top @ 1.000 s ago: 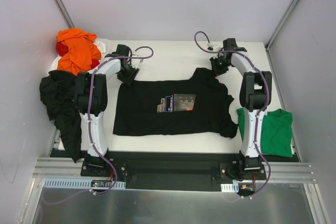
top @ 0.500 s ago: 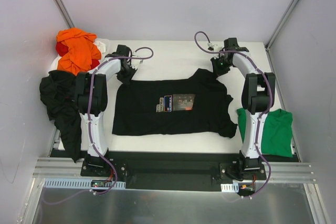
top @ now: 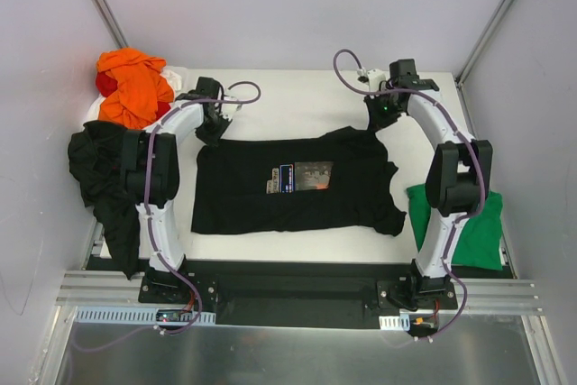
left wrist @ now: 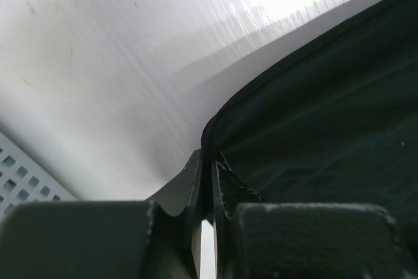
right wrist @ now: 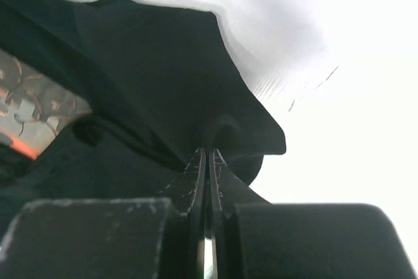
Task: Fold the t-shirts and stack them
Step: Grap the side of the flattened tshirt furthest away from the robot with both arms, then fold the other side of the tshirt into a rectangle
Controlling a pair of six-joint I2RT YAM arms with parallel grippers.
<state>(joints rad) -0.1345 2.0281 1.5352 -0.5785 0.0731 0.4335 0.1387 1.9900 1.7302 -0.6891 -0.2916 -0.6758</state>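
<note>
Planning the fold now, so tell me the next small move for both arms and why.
Probably lift both grippers together and carry the far edge toward the near one. The left gripper and right gripper are each shut on the far edge of the black t-shirt, which lies with its near side folded in, print up, on the table, so a fold looks ready.
</note>
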